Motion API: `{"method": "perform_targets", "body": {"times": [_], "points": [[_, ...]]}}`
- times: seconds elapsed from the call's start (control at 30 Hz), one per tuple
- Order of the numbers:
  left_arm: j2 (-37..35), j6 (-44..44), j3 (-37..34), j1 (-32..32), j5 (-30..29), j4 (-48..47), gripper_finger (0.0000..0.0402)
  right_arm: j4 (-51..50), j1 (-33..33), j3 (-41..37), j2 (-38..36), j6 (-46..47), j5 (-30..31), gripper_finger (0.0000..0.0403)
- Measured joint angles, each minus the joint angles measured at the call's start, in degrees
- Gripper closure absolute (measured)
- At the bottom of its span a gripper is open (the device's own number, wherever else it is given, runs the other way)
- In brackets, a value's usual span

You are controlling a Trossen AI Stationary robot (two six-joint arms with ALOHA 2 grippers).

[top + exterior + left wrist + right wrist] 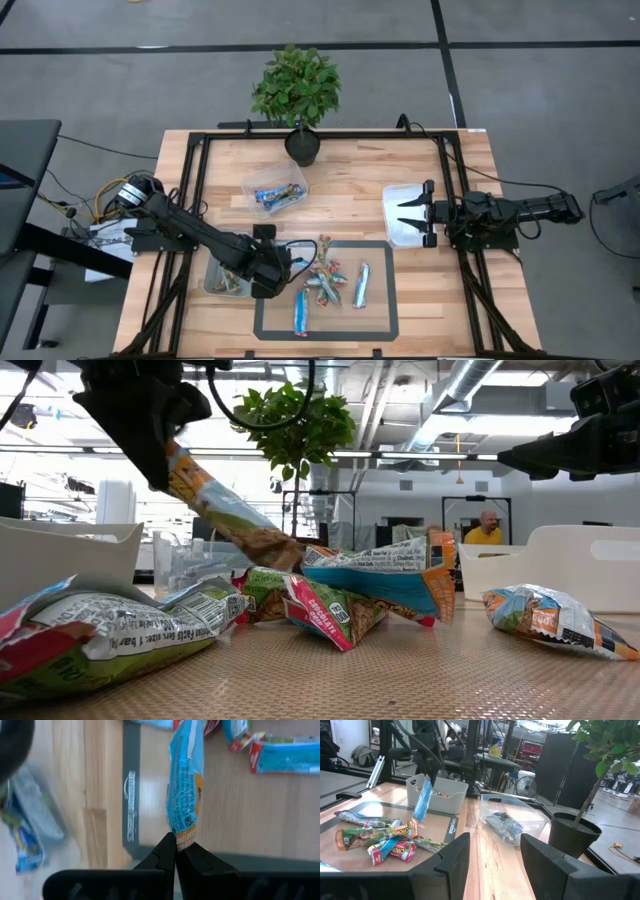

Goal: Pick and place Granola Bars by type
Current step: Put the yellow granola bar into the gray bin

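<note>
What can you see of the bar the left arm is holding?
The blue bar is a shiny wrapped snack bar with fine print and an orange patch near the crimped end. The left hand is shut on that end seam, so the bar hangs from it, tilted, over the edge of the gray mat near the pile of bars.

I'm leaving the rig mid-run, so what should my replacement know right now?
Left claw: shut on a blue bar, lifted by one end above the mat's left edge, near the left bin.
Right claw: open, waiting over the white bin.
Done: some bars lie in the left bin and in the clear bin.
Left: a pile of bars on the mat.
</note>
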Motion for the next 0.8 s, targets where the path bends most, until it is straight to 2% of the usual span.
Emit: {"method": "perform_targets", "body": {"times": [0.4, 0.8], "points": [[0.01, -2.68, 7.16, -0.02, 1.23, -15.09, 0.0401, 0.0, 0.01, 0.02, 0.0, 0.0, 0.0, 0.0232], [0.04, -6.47, 10.71, -1.0, 11.49, -31.08, 0.0401, 0.0, 0.01, 0.02, 0.0, 0.0, 0.0, 0.0232]]}}
